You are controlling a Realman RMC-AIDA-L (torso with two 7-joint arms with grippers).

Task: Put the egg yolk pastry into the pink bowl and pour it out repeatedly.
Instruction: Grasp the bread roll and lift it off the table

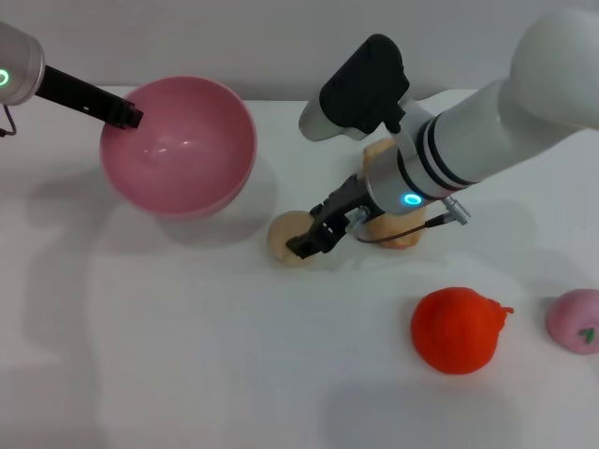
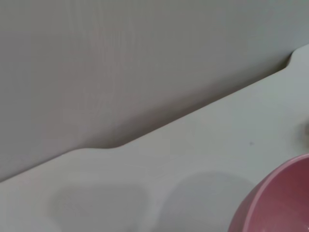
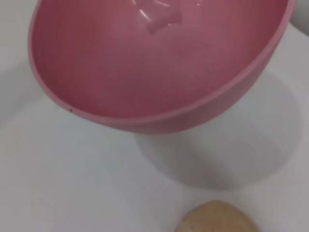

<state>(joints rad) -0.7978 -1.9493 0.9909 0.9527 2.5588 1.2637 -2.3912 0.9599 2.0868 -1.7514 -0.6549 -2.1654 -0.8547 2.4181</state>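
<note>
The pink bowl (image 1: 187, 159) hangs tilted above the white table at the back left, with a shadow under it. My left gripper (image 1: 126, 116) is shut on its far-left rim. In the left wrist view only a piece of the pink bowl (image 2: 275, 203) shows. The egg yolk pastry (image 1: 284, 234), a small beige ball, rests on the table just right of the bowl. My right gripper (image 1: 314, 236) is low against the pastry's right side. The right wrist view looks into the pink bowl (image 3: 159, 63), with the egg yolk pastry (image 3: 217, 220) below it.
A tan bread (image 1: 401, 236) lies behind my right wrist, mostly hidden. An orange-red fruit (image 1: 456, 329) sits at the front right, and a small pink fruit (image 1: 576, 321) lies at the right edge. The table's back edge (image 2: 193, 121) meets a grey wall.
</note>
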